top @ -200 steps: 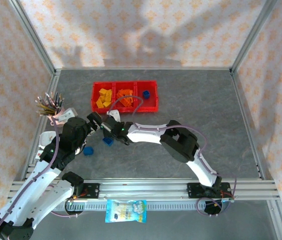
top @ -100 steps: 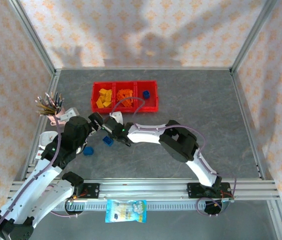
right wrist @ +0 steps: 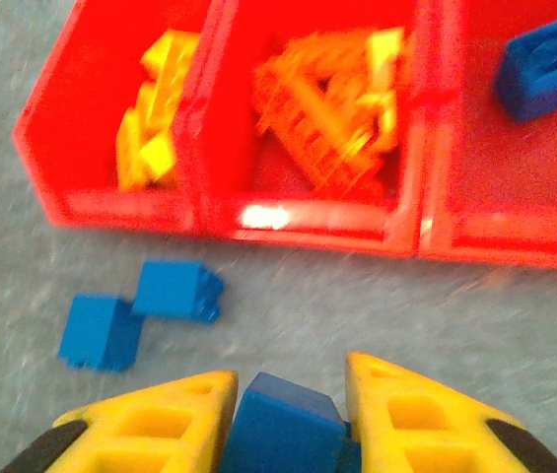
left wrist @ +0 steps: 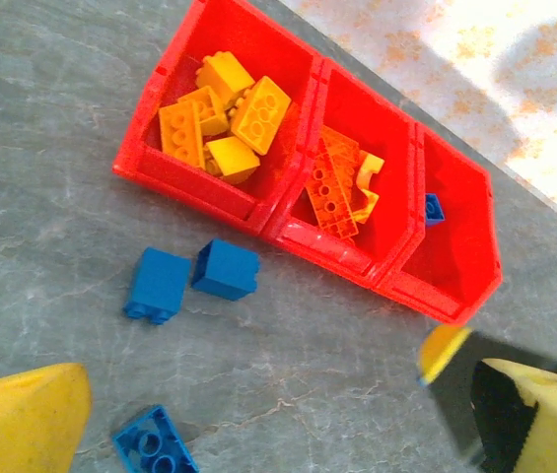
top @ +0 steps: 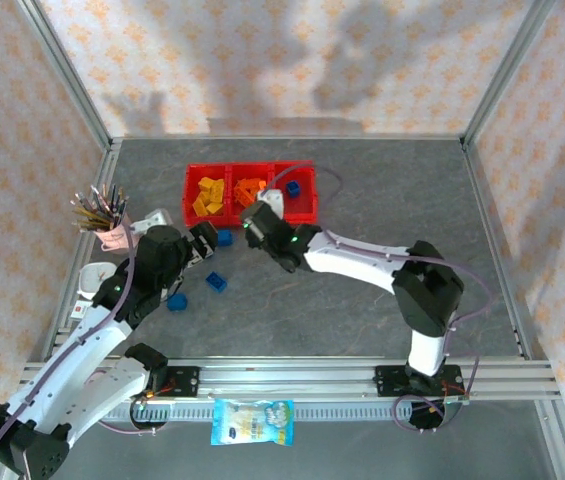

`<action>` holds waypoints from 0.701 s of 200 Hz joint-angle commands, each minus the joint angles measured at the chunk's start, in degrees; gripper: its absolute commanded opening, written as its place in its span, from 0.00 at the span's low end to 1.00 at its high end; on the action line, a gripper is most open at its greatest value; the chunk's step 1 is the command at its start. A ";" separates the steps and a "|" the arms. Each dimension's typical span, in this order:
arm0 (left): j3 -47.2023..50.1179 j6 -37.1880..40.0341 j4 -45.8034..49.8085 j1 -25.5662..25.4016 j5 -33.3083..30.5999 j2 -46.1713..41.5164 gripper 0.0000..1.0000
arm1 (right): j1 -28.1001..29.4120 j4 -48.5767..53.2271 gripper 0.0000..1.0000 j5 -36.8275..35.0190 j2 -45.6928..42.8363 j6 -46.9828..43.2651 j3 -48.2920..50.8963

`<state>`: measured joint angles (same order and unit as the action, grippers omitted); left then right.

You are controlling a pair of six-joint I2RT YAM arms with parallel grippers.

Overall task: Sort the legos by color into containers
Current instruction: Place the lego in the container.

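Right claw [right wrist: 286, 392] clamped on blue brick [right wrist: 280, 434] near red bins [right wrist: 308, 232] — left claw [left wrist: 258, 414] wide, empty.

The overhead view is bright, even and sharp. Soft grey shadows fall on the back wall [top: 292, 80] at 12 o'clock, so the light comes from the near side. The left wrist view is crisp at its centre, but the left gripper's fingers [left wrist: 22, 419] at 7 and 4 o'clock are out of focus. The right wrist view is smeared by motion blur, with white glare on the containers [right wrist: 140, 212] just left of centre. The blue brick [right wrist: 283, 424] at 6 o'clock looks soft.
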<state>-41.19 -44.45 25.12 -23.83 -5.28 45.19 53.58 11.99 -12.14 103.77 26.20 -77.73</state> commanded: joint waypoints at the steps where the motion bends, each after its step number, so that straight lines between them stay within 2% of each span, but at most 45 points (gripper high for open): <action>1: -1.87 2.34 -5.64 0.54 2.78 2.07 1.00 | -4.59 0.20 0.20 -2.32 -1.63 -2.72 1.49; 39: -2.87 3.49 -10.49 0.59 3.78 7.25 1.00 | -11.71 -1.09 0.20 0.30 1.78 -7.94 -2.17; 70: -3.62 3.49 -13.78 0.55 4.40 10.75 1.00 | -14.26 -1.61 0.21 1.57 8.15 -12.31 -7.95; 97: -4.11 3.58 -15.36 0.54 4.14 12.91 1.00 | -16.10 0.24 0.25 1.19 13.88 -13.56 -14.64; 110: -4.59 3.75 -15.51 0.54 4.05 13.72 0.99 | -16.65 0.08 0.32 1.16 15.13 -14.39 -16.58; 124: -4.90 3.88 -15.64 0.54 3.88 14.22 0.99 | -16.76 -0.06 0.45 1.17 15.42 -15.53 -17.89; 140: -5.16 4.19 -15.55 0.54 3.83 14.44 0.99 | -16.76 0.73 0.52 1.10 15.01 -15.73 -18.92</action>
<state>-44.07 -41.89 11.75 -23.83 -1.65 59.40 37.04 11.53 -10.31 119.55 12.69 -93.25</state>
